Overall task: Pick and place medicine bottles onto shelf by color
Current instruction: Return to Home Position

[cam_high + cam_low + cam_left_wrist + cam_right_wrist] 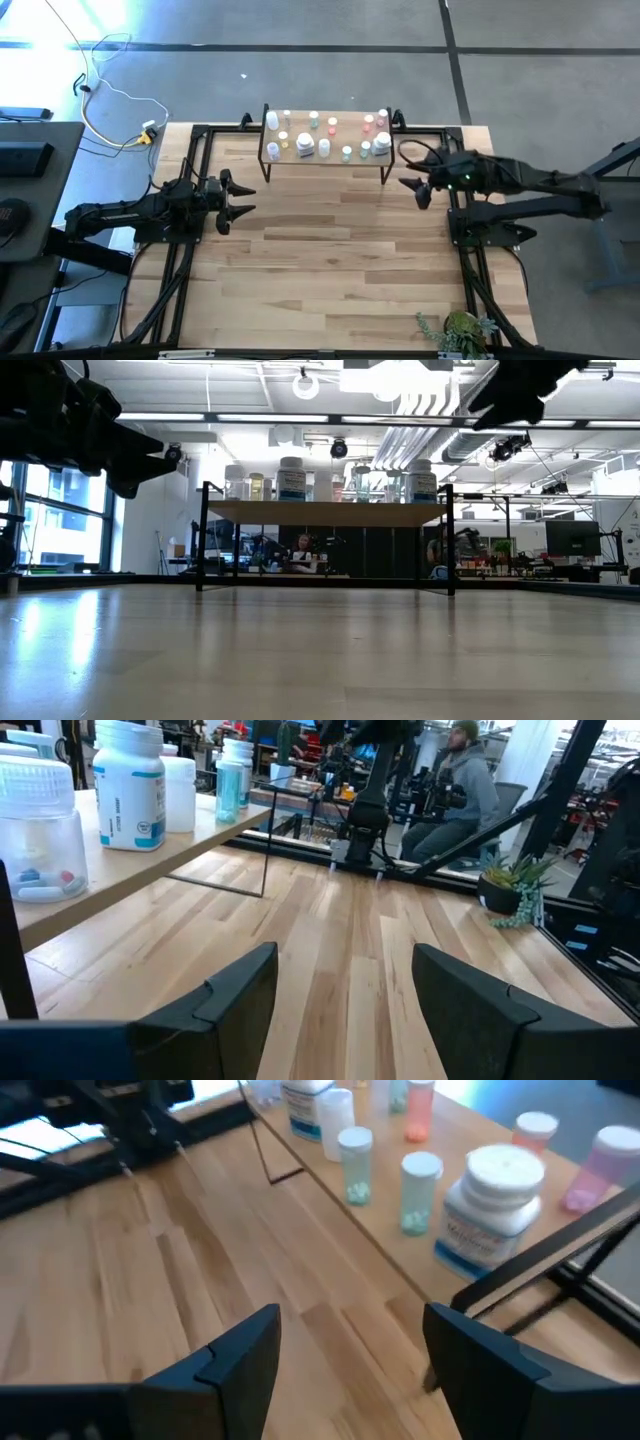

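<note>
Wooden shelf (352, 132) carries the medicine bottles (305, 143). Left pincer (238, 200) and right pincer (418, 190) gape empty. Right one's near, so a wide swing could clip the shelf.

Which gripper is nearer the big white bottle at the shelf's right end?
Right. The right gripper hangs open by the right front corner of the shelf, close to the big white bottle. The left gripper, also open, sits off the shelf's left front corner.

No text legible. White bottle (128, 785) on shelf (150, 855): blue-and-white label, print too small to read. Large white-capped bottle (492, 1205), shelf's 3 o'clock end: blue lettering, blurred, unreadable.
</note>
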Available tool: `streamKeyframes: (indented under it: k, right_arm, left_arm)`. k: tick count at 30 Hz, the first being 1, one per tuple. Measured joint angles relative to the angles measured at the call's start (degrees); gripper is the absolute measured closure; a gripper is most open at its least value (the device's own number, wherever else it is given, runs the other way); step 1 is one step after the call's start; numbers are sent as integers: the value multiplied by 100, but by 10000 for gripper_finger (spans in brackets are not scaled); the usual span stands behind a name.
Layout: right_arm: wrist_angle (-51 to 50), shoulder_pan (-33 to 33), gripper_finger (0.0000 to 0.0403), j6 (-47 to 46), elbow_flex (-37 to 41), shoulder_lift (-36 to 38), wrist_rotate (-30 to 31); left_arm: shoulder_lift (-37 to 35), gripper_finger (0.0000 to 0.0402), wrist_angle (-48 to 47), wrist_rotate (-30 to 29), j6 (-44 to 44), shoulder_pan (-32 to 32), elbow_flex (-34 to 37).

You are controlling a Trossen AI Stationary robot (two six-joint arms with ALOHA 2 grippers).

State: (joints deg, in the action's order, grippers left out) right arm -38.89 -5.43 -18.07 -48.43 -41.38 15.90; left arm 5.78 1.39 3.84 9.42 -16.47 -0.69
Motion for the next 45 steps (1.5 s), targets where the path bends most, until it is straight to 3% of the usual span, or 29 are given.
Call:
streamKeyframes:
  k: [11,27,39,45]
  right_arm:
    - [1722,110,167,-87,2458,1981,-145]
    - [2776,110,167,-524,4013,4069,-819]
    - [4078,110,167,-692,4787,4112,-1037]
    - [4076,110,167,-881,4785,4105,-1018]
  left_arm:
    - [0,179,-2,0,-6,0,0]
    - [0,179,-2,0,-7,0,-2]
    - [0,179,-2,-2,-6,0,-4]
    - [0,179,-3,0,-4,0,-4]
